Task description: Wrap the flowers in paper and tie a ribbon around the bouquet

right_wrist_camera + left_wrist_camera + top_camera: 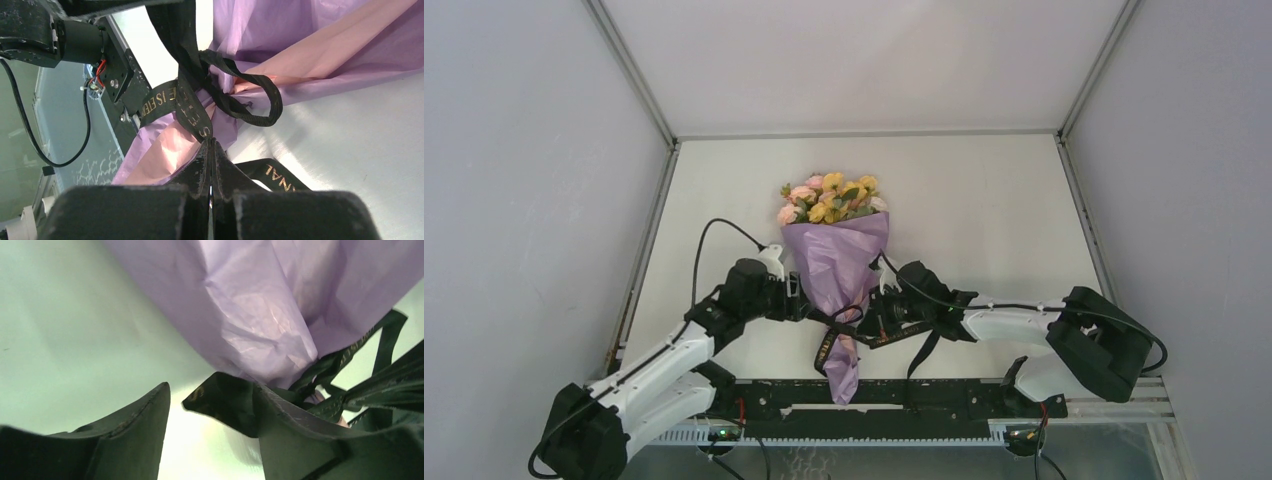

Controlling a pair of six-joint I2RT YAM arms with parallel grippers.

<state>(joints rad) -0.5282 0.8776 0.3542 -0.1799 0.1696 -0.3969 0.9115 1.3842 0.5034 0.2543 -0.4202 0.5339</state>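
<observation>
right hand (210, 150) clenched on one ribbon (160, 100); left hand (176, 400) released beside one bouquet (836, 255).

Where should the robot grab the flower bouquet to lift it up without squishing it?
Grab the narrow neck of the bouquet, just below the ribbon knot. Come in from the side and squeeze across the cone. The bouquet lies flat on the table and is bunched thinnest and firmest at the neck. The flowers and the wide top would probably crush.
</observation>
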